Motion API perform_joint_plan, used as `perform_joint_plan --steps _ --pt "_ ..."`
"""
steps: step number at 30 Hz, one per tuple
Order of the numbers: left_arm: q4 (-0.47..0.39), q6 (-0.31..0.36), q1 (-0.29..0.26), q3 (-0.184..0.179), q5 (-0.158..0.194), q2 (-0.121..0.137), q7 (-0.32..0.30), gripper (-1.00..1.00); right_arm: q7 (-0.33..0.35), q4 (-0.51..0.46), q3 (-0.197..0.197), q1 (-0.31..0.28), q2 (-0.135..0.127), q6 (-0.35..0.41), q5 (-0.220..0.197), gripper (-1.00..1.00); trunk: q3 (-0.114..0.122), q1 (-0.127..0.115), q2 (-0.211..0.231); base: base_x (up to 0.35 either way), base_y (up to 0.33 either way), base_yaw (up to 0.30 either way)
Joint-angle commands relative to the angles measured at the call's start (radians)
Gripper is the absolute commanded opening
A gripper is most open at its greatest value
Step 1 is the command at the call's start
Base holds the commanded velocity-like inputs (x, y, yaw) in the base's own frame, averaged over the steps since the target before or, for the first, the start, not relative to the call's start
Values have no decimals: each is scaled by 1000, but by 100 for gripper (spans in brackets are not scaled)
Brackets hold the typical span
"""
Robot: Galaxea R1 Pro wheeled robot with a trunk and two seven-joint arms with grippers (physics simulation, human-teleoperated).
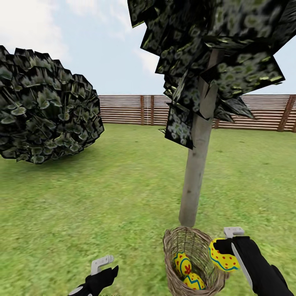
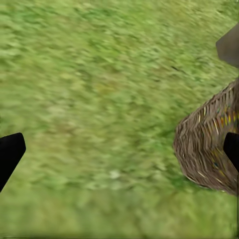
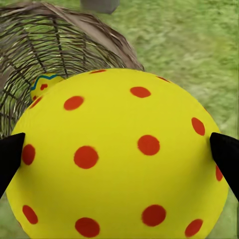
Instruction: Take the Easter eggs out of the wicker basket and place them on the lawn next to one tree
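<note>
The wicker basket [image 1: 172,250] stands on the lawn [image 1: 102,205] at the foot of the tree [image 1: 197,164]. Two Easter eggs lie inside it, one with a red flower mark [image 1: 183,263] and one with a blue zigzag [image 1: 193,282]. My right gripper [image 1: 228,243] is shut on the third egg [image 1: 223,258], yellow with red dots, held just right of the basket rim. In the right wrist view this egg [image 3: 119,154] sits between the fingers [image 3: 10,159], with the basket [image 3: 59,50] behind it. My left gripper [image 1: 102,269] hangs open over grass, left of the basket [image 2: 206,149].
A large dark bush [image 1: 41,111] stands at the left. A brown slat fence [image 1: 131,109] closes the yard at the back. Open grass spreads around the trunk on all sides.
</note>
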Motion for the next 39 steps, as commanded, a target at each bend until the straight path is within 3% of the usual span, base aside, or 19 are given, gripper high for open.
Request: perform_joint_plan --steps 1,3,5,13,15,19,25,29,39 --pt "-2 4 0 -2 11 0 8 100 8 -1 -3 0 -4 3 6 -100 2 -4 7 0 -287 286" --pt "-1 6 -1 -2 11 0 7 100 7 -2 -37 0 -26 -10 5 -100 8 -12 21 0 -287 271" --pt "0 6 -1 -3 11 -1 7 100 8 0 -50 0 -31 -40 6 -100 15 -19 35 0 -287 258" --pt "-1 6 -1 -5 11 -1 2 100 8 -1 -54 0 -32 -57 6 -100 40 -50 91 0 -291 67" --pt "0 6 -1 -20 11 -1 2 100 8 -2 -55 0 -33 -61 6 -100 46 -58 105 0 -294 0" --pt "-1 5 -1 -47 11 -1 5 100 7 0 -57 0 -36 -135 3 -100 59 -73 133 0 -294 0" --pt "-2 4 -1 -50 11 -1 7 100 7 -2 -65 0 -37 -152 2 -100 77 -96 175 0 -294 0" --pt "-2 4 -1 -50 11 -1 7 100 8 4 -97 0 -37 -239 2 -100 90 -111 203 0 -294 0" --pt "-2 6 -1 -51 11 -1 0 100 7 14 -100 0 -35 -246 5 -100 121 -150 273 0 -294 0"
